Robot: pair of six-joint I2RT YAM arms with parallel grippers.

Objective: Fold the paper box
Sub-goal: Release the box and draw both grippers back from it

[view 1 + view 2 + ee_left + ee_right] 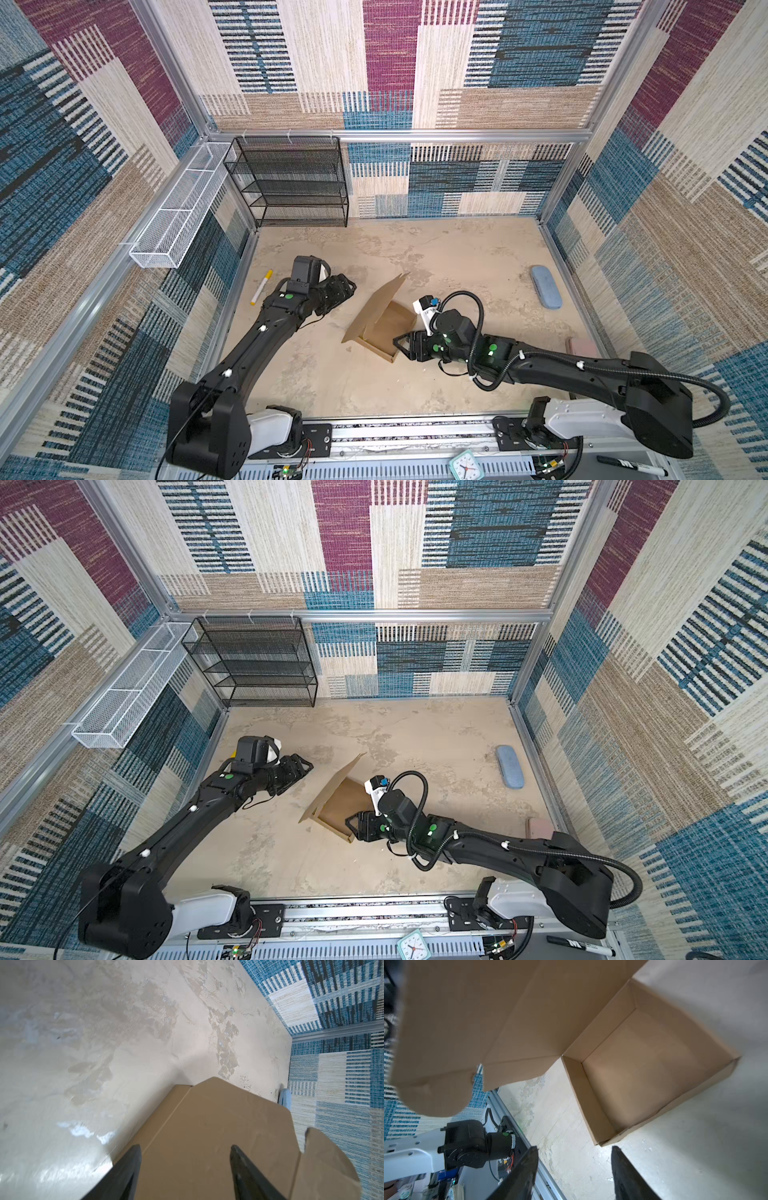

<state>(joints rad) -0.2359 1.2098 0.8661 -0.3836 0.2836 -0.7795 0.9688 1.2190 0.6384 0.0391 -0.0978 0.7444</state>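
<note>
Beige mottled tabletop (457, 257), walled in on three sides. Black mesh rack (291, 183) standing in the far left corner, with a white wire basket (178, 216) fixed along the left wall above the surface. Paper box (386, 324) near the middle of the tabletop, a little toward the near edge: shallow tray (643, 1064) already formed, all four walls up and nothing inside, with the big lid panel (376, 307) raised off the tray's left wall and tilted away from it, rounded side ear (332, 1167) not yet tucked. Same pose in both top views. Left gripper (348, 286) left of the lid, apart from it, jaws spread and holding nothing, fingers (128, 1167) aimed at the lid's outer face. Right gripper (401, 344) just beside the tray's near right corner, jaws likewise apart with nothing between them; cannot tell whether a fingertip touches the cardboard. Blue oblong case (545, 286) lying by the right edge, well apart from the box. Yellow-capped marker (261, 286) by the left edge, behind the left arm. Looks like the closing step, with the tray done and only the lid left. Probably calls next for pushing the lid over and down onto the tray from the left while bracing the tray on the right, then folding the ears and front lip inside the walls. Risk of the light tray sliding if pushed unbraced.
</note>
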